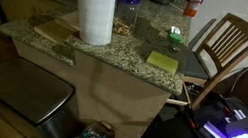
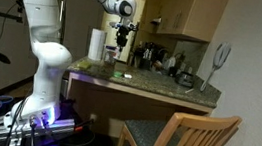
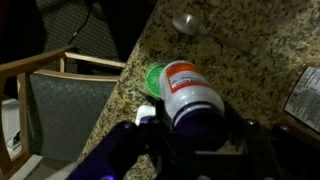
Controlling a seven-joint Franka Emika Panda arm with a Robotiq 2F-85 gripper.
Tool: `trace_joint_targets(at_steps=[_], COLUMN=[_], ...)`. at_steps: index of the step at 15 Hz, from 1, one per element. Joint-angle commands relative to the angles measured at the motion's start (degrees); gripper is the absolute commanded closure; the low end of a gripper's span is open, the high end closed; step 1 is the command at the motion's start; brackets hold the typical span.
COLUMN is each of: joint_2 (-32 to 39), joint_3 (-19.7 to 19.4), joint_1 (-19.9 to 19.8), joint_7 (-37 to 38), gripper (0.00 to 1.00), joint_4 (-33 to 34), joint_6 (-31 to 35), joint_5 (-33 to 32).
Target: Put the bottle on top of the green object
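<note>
No words or numbers can be read anywhere. The bottle [image 3: 192, 92] has a red-orange label with tiny pale print, too blurry to make out. Right of the bottle, a dark packet [image 3: 306, 95] shows small pale lines, also too small to read.

A speckled granite countertop [image 1: 118, 46] crosses the middle of the frame in an exterior view, with a slatted wooden chair [image 1: 227, 44] at its right end and a grey metal bin [image 1: 24, 91] at lower left, while in an exterior view pale wall cabinets [image 2: 184, 14] hang at upper centre beside a plain light wall [image 2: 257, 68].
</note>
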Motion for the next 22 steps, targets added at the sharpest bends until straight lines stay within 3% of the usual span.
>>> trace_joint_targets(at_steps=[1, 6, 11, 22], joint_2=[-0.78, -0.81, -0.23, 1.48], joint_3=[-0.24, 0.02, 0.98, 1.33], joint_1=[-0.14, -0.45, -1.01, -1.08], joint_7=[0.76, 2.75, 6.73, 15.82], gripper=[0.70, 0.70, 0.70, 0.70], joint_4=[-7.28, -13.32, -14.53, -20.04], joint_6=[7.64, 15.42, 19.88, 30.95], joint_5=[1.93, 1.79, -4.04, -6.57])
